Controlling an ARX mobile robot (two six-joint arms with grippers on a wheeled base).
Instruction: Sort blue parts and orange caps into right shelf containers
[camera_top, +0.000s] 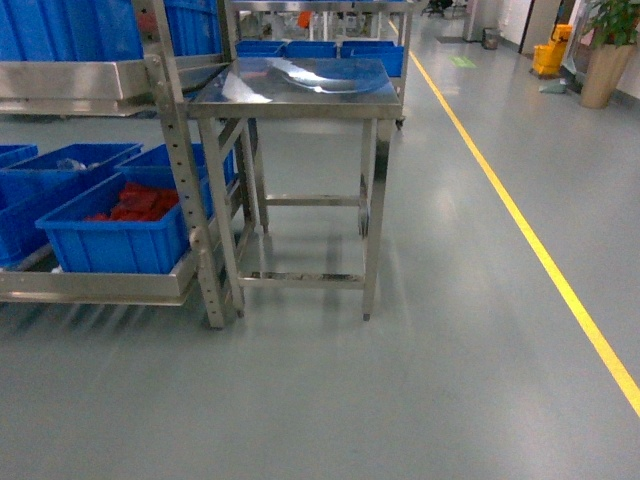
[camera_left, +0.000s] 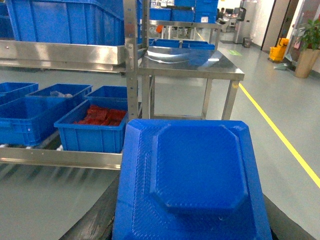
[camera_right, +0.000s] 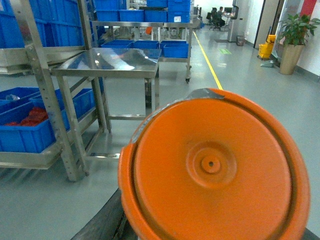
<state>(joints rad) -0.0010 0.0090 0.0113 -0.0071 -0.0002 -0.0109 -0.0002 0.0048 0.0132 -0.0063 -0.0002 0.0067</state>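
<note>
A blue part (camera_left: 195, 170), a flat square piece with a raised octagonal middle, fills the lower left wrist view. My left gripper is shut on it, with only black fingers (camera_left: 92, 220) showing at its sides. An orange cap (camera_right: 210, 170), round with a small hub, fills the right wrist view. My right gripper is shut on the cap, and one dark finger (camera_right: 100, 220) shows beside it. Blue ribbed containers (camera_top: 120, 235) stand on the shelf rack at the left of the head view, and one holds red pieces. Neither gripper shows in the head view.
A steel table (camera_top: 300, 85) stands beside the rack's perforated post (camera_top: 185, 170). More blue crates (camera_top: 70, 28) sit on the upper shelf and behind the table. A yellow floor line (camera_top: 530, 240) runs along the right. A potted plant (camera_top: 610, 50) and a yellow bucket (camera_top: 548, 55) stand far right.
</note>
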